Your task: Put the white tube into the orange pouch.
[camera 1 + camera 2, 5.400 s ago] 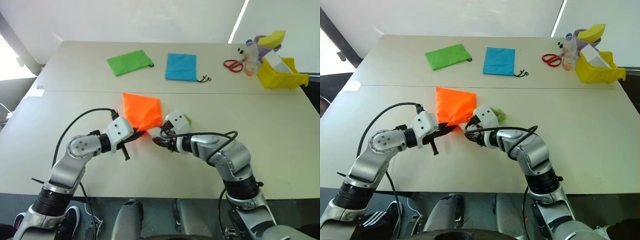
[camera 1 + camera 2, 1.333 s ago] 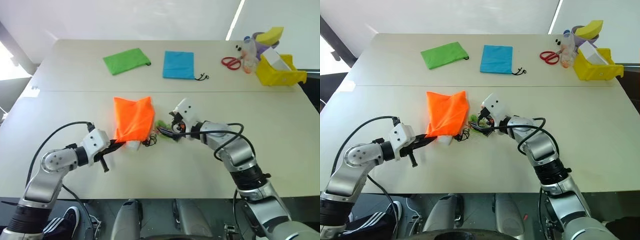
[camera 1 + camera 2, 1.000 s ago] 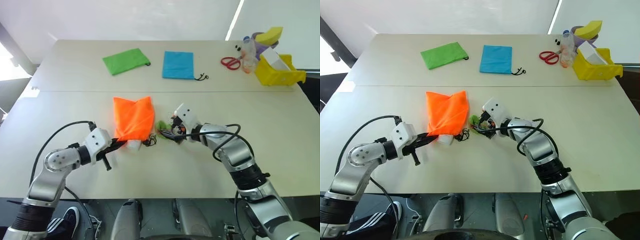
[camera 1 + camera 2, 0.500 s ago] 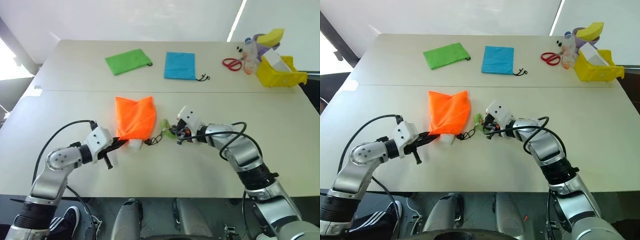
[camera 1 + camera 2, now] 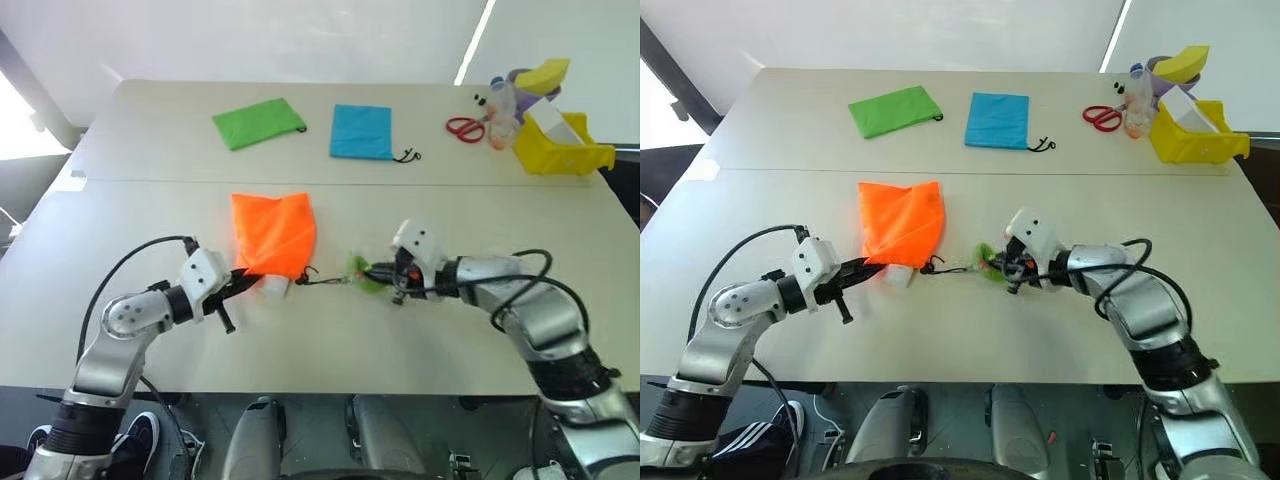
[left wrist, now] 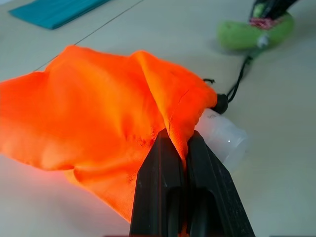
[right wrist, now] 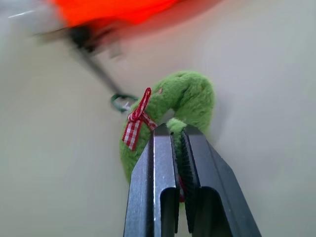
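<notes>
Currently cinching: left tool [image 5: 243,282] was clamped on the orange pouch [image 5: 272,234] hem, right tool [image 5: 382,272] clamped on the green tab [image 5: 359,270], white tube [image 5: 274,286] cap protruding; next needed a firmer cord pull.

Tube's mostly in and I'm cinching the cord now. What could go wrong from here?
The white tube's cap still pokes out of the orange pouch, so tightening may pinch on it or squeeze it back out. The right gripper holds only a sliver of the green tab; it could slip.
</notes>
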